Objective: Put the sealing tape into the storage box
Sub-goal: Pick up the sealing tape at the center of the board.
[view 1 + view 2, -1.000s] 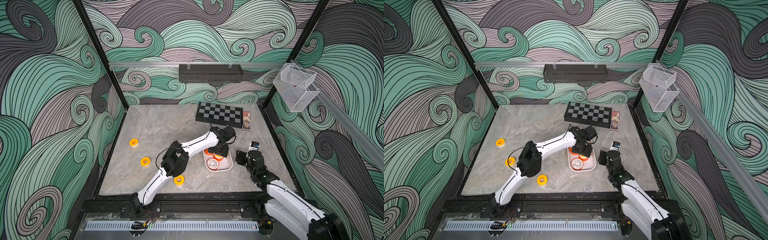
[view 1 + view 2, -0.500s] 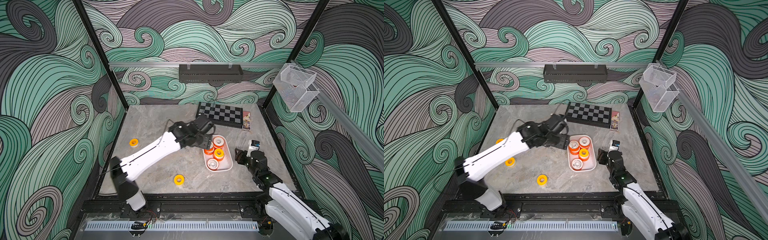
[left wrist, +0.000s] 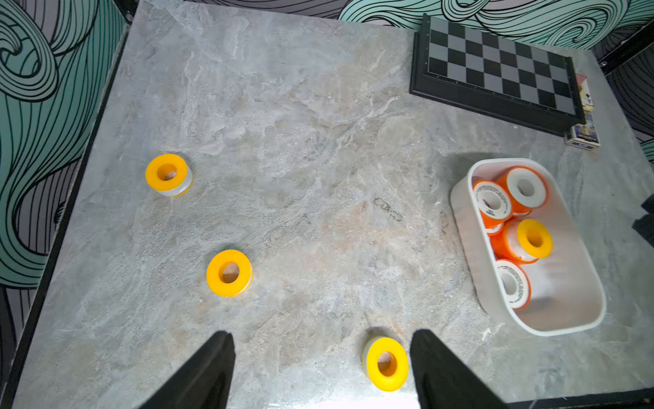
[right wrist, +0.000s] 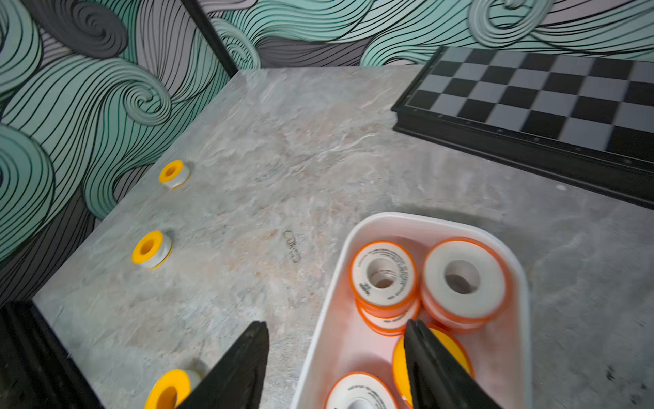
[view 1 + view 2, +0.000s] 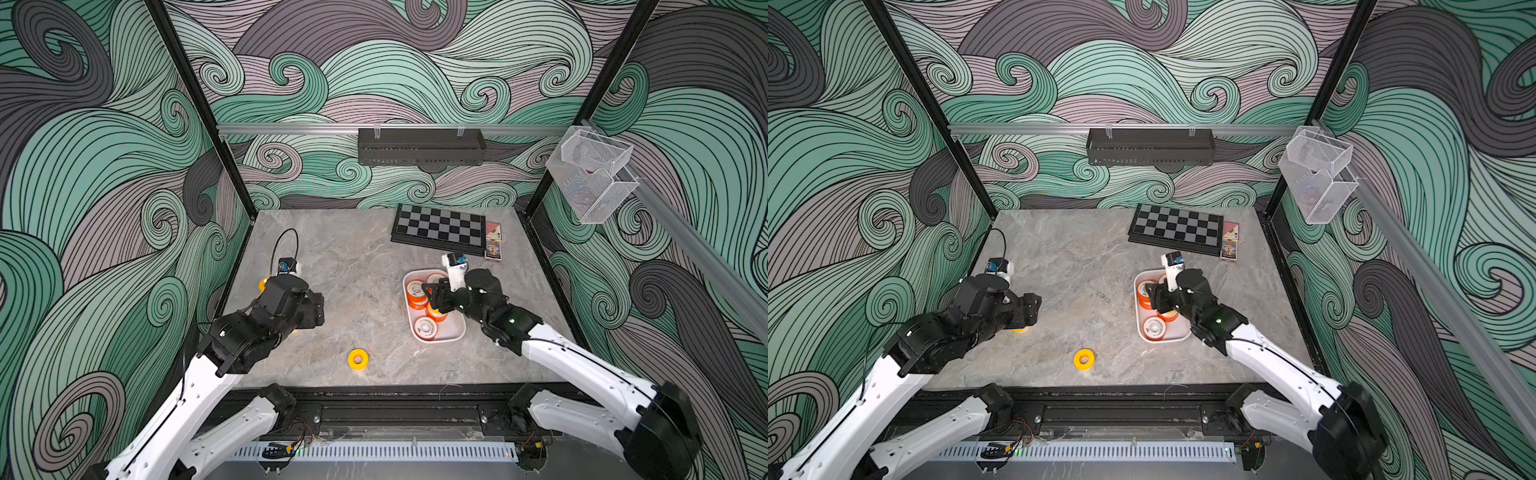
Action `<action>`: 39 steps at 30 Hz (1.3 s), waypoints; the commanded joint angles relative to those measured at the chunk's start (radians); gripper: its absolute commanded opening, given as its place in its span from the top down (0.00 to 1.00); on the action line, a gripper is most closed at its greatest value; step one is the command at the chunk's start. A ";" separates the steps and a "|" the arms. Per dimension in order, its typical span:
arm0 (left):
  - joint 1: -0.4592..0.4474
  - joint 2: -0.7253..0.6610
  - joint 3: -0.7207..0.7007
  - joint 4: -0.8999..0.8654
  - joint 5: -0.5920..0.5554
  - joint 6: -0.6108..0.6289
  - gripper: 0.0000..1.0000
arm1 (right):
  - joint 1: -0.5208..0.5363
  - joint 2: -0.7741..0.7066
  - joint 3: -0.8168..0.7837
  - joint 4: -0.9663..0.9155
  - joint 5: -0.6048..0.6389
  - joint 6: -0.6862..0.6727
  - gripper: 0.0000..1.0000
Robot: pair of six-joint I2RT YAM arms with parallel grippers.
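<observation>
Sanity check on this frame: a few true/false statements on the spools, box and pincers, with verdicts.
1. Three yellow spools lie on the table outside the storage box. True.
2. The storage box is empty. False: it holds several orange-rimmed spools, and a yellow one sits on top of them.
3. The left pincer grips a spool. False: its jaws stand apart with nothing held.
4. The right pincer is at the storage box, jaws apart. True.
5. The chessboard stands upright against the wall. False: it lies flat on the table, at the back.
</observation>
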 commanded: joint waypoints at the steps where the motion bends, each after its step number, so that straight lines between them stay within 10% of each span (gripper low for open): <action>1: 0.007 -0.052 -0.026 -0.014 -0.056 0.003 0.18 | 0.097 0.121 0.111 -0.107 -0.077 -0.052 0.34; 15: 0.013 -0.108 -0.048 -0.009 -0.118 -0.004 0.18 | 0.415 0.606 0.436 -0.235 -0.167 -0.190 0.25; 39: 0.020 -0.112 -0.060 0.000 -0.080 -0.001 0.18 | 0.527 0.858 0.539 -0.343 -0.027 -0.255 0.22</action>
